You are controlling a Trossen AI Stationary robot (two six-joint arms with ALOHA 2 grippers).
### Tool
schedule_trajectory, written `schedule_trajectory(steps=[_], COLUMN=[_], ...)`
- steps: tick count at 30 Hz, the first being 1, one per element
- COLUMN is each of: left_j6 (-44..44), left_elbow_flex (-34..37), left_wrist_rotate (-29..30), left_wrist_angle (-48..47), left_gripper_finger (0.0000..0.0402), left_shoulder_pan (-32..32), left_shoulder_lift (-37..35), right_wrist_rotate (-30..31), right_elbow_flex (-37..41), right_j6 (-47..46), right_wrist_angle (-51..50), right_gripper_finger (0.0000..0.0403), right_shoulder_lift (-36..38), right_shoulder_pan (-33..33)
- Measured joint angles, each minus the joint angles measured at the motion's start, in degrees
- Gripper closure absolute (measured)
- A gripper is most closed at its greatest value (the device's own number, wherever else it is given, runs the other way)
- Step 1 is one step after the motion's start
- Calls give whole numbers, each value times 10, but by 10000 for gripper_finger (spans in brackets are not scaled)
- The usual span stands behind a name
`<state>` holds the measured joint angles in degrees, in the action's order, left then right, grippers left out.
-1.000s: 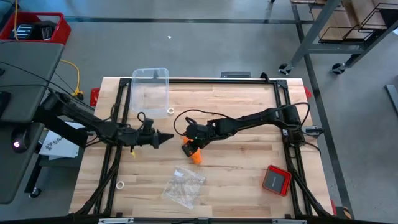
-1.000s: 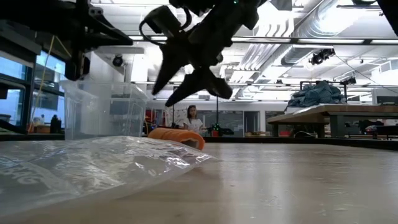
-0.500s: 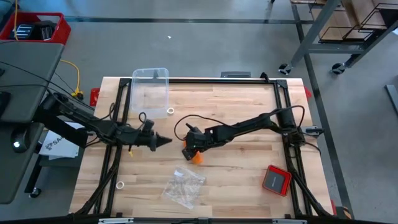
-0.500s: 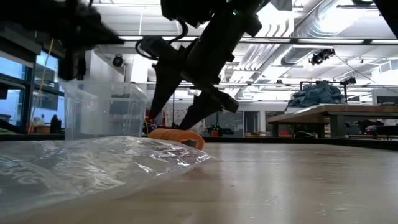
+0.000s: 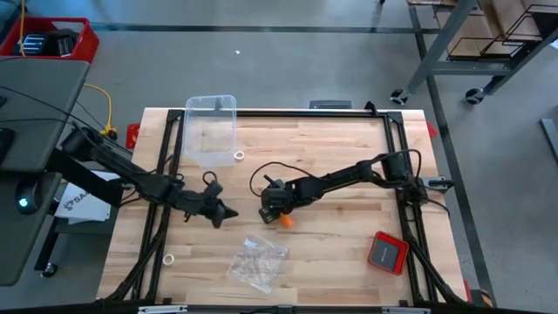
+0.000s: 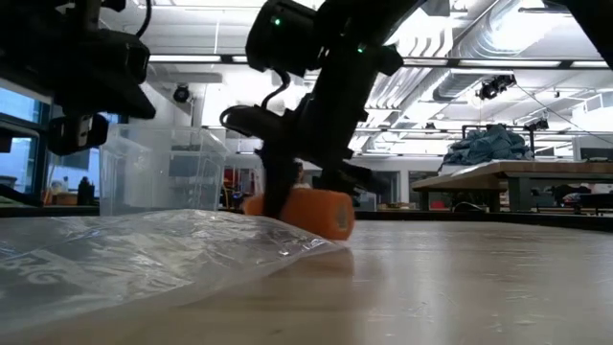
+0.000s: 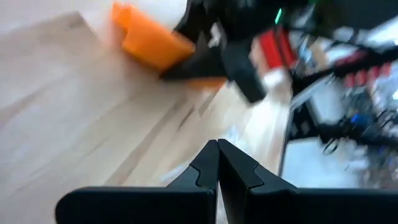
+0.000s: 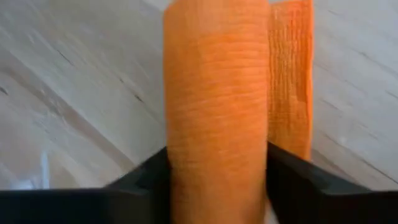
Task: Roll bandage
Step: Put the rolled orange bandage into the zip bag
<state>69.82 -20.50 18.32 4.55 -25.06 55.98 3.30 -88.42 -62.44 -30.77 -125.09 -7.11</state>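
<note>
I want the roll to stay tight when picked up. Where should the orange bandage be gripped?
Grip the bandage across its rolled middle, coming from above as the right gripper does, a finger on each curved side. Pinching there also traps the loose tail.

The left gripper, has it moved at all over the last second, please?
Yes. In the high view the left gripper, shut, has drawn back from the bandage and slid toward the table's near edge, farther from the clear bin.

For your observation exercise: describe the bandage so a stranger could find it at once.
Start at the wooden table and look near its middle. The bandage lies there as a stubby roll between the right end effector fingers. Its bright orange fabric sets it apart from the clear plastic bag nearby.
</note>
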Motion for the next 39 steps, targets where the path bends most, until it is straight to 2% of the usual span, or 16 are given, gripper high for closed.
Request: schedule_trajectory(steps=[4, 5, 9, 11, 13, 16, 20, 25, 30, 39], left_j6=[-65, -92, -178, -226, -276, -370, -525, -656, -690, -655], left_elbow_flex=[-37, -52, -119, -154, -191, -258, -351, -437, -473, -474], left_wrist_rotate=[-39, -50, -116, -200, -311, -398, -401, -399, -433, -434], left_wrist_angle=[-6, -4, -3, -4, -11, -81, -163, -260, -301, -299], left_gripper_finger=[401, 401, 401, 401, 397, 374, 322, 257, 219, 213], left_shoulder_pan=[5, 10, 42, 70, 98, 129, 152, 158, 148, 136], left_shoulder_lift=[52, 68, 144, 189, 238, 308, 378, 455, 504, 543], right_wrist_rotate=[-18, -22, -22, -20, -12, 0, 16, 20, 50, 61], right_elbow_flex=[3, 3, 2, 2, 2, 2, 2, 2, 2, 2], right_j6=[45, 68, 118, 152, 187, 227, 253, 290, 313, 321], right_wrist_angle=[-47, -56, -133, -184, -231, -277, -314, -341, -366, -370], right_gripper_finger=[347, 362, 359, 357, 359, 359, 360, 360, 360, 360], right_shoulder_lift=[24, 34, 84, 108, 133, 173, 210, 251, 289, 322], right_shoulder_pan=[6, 9, 28, 39, 47, 61, 78, 91, 95, 102])
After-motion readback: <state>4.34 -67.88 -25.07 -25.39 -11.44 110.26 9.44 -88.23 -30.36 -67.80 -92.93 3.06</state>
